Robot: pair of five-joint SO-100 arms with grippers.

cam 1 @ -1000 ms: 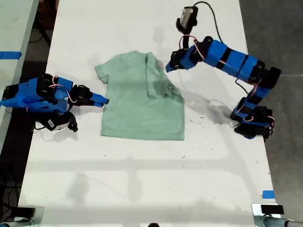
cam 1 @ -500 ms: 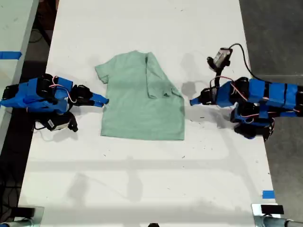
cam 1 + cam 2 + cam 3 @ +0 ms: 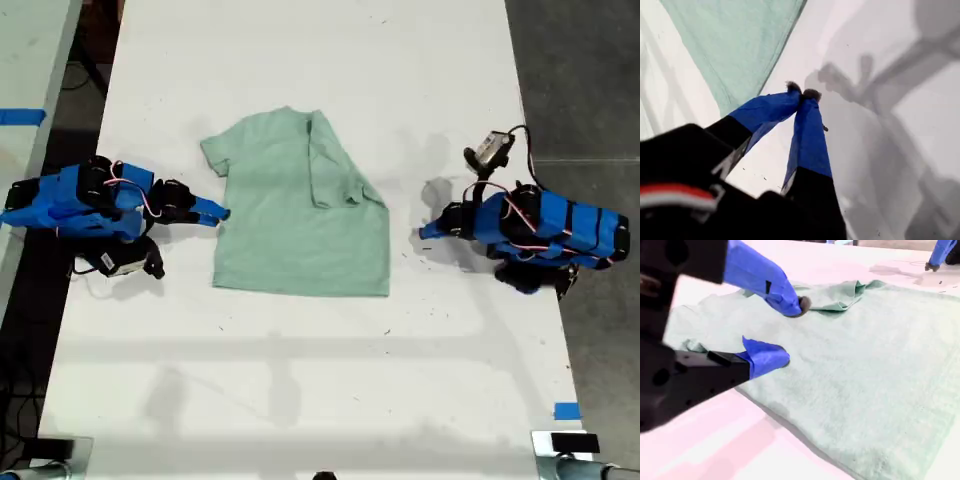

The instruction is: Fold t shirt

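Shirt (image 3: pixel 300 215) lies between my closed first tool (image 3: pixel 424 233) and open second tool (image 3: pixel 222 213)

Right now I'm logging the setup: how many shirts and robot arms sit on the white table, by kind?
T-shirt: 1, the t shirt.
Robot arms: 2, with my first gripper and my second gripper.
Total: 3.

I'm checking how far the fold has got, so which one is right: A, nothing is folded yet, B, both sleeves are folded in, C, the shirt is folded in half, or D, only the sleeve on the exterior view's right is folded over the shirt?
D: on the t shirt the sleeve on the exterior view's right lies folded onto the body, while the other sleeve is spread flat on the table.
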